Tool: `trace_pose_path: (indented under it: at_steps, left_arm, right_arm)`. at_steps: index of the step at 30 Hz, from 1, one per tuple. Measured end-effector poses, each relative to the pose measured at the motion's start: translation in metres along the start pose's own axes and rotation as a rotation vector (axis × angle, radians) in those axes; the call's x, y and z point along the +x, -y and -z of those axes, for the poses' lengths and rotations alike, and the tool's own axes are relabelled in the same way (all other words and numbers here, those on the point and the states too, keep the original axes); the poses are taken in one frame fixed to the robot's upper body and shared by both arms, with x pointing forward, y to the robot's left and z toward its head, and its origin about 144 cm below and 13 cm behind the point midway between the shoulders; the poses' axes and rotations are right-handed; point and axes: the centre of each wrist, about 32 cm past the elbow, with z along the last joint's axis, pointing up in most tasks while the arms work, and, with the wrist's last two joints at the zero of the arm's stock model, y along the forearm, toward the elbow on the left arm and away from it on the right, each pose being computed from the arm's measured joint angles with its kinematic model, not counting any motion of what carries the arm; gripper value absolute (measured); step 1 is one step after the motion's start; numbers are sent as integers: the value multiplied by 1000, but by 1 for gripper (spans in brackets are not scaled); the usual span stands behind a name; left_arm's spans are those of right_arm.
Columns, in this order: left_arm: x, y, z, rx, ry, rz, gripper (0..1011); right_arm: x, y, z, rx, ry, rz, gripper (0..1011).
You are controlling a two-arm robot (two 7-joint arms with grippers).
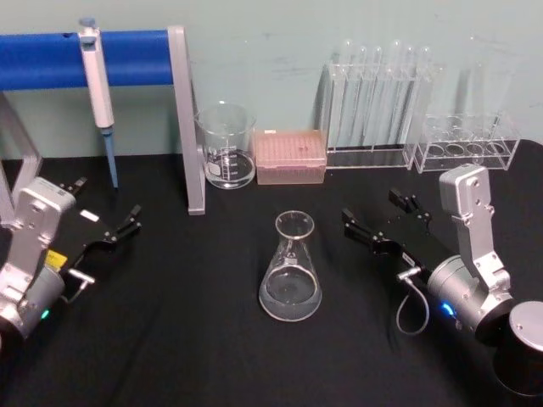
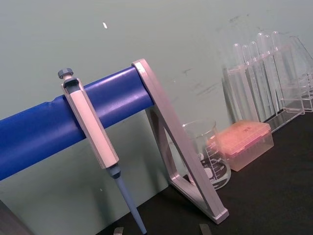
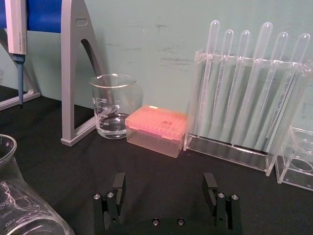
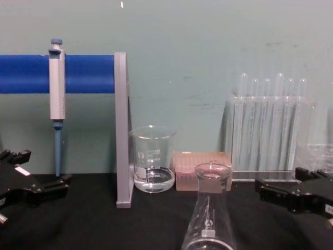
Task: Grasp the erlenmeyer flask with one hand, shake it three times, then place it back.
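Observation:
The erlenmeyer flask stands upright on the black table, centre front, with a little clear liquid in its wide base. In the chest view the flask rises in the foreground, and its shoulder shows at the corner of the right wrist view. My right gripper rests to the right of the flask, open, apart from it, with nothing between its fingers. My left gripper lies at the table's left, open and empty, farther from the flask. Both grippers sit low at the edges of the chest view, the left and the right.
Behind the flask stand a glass beaker and a pink tip box. A rack of tall test tubes and a low clear rack line the back right. A pipette hangs on a blue stand whose grey leg reaches the table.

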Motion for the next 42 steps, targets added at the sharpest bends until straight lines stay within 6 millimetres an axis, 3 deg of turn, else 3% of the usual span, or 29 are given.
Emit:
trace_pose_path:
  at_steps: [42]
  left_arm:
    - [0, 0, 0, 0, 0, 0, 1001]
  right_arm:
    - [0, 0, -1, 6, -3, -1, 1000]
